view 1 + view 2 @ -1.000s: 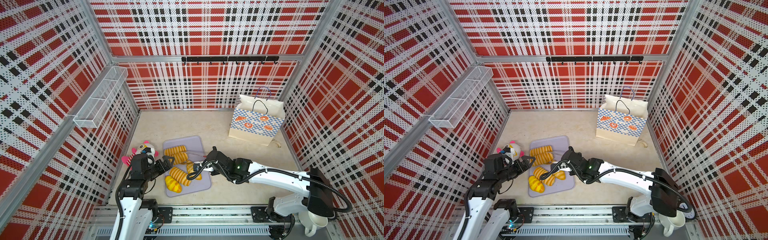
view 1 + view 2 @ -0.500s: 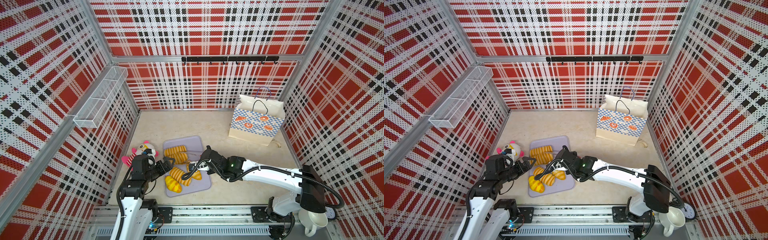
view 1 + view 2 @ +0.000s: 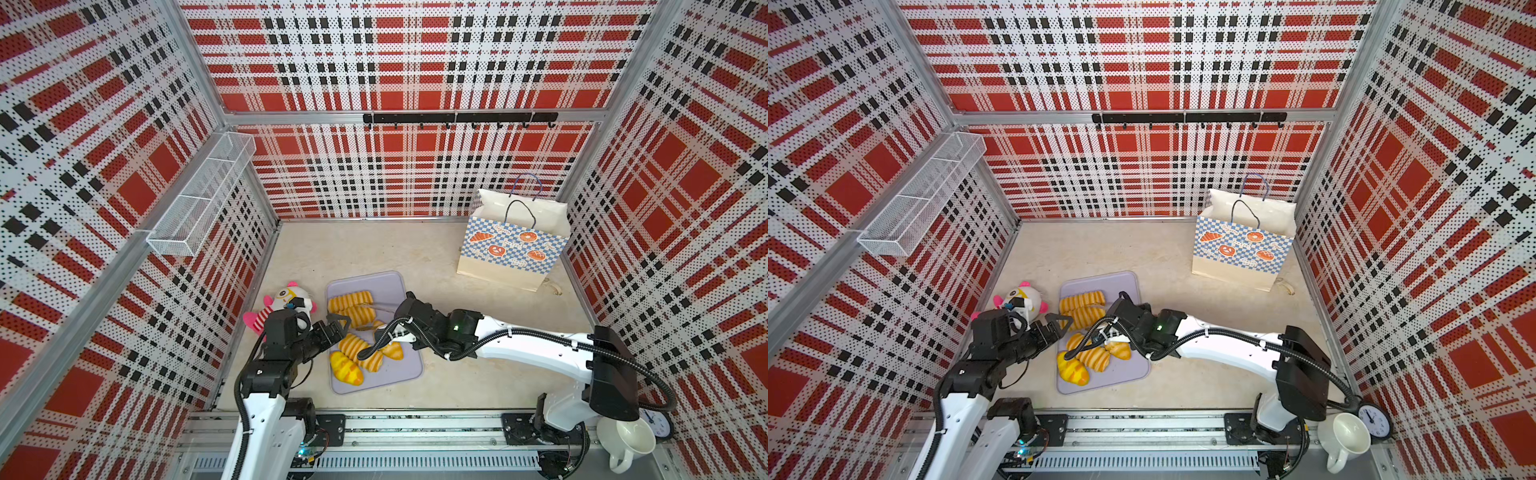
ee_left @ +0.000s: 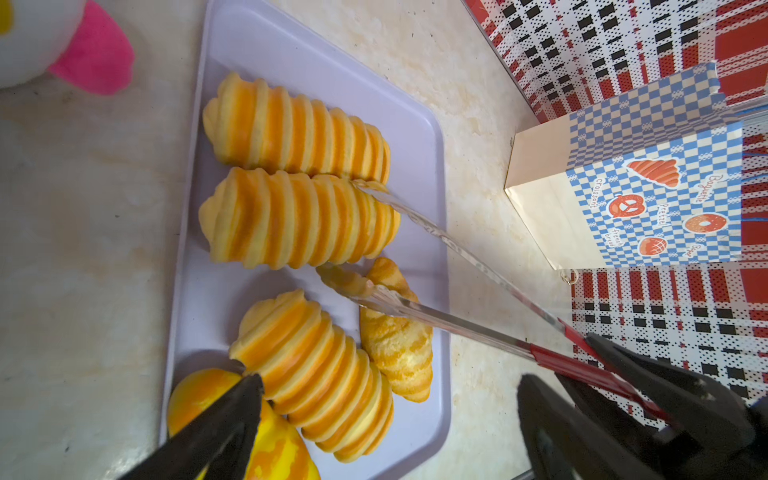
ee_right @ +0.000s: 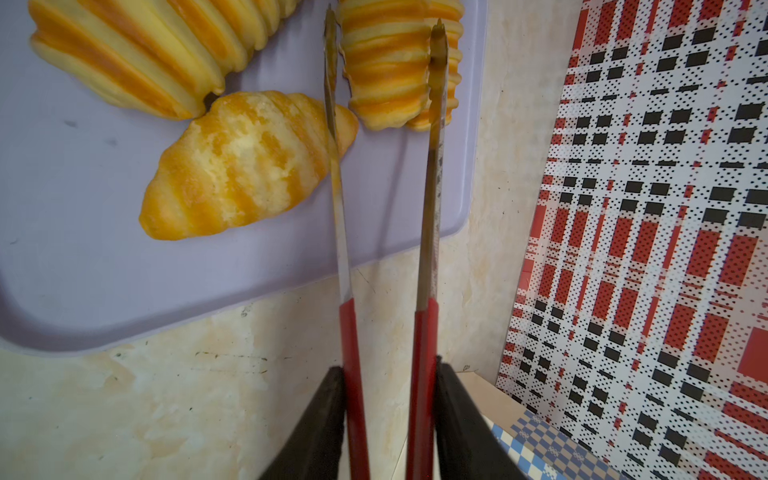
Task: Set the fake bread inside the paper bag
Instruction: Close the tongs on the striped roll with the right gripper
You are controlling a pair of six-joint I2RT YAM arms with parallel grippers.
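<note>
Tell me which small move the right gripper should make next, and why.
Probably close the right gripper a little more, to squeeze the red-handled metal tongs it holds: their tips straddle the end of a ridged golden-yellow toy loaf on the lavender plastic tray and seem not yet to pinch it.

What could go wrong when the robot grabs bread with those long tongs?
The right gripper holds red-handled metal tongs that straddle only the end of a ridged golden toy loaf, so it may swivel or slip out when lifted. One tong arm passes close by the small golden croissant and could nudge it. The white checkered paper bag stands far off, so the carry is long.
</note>
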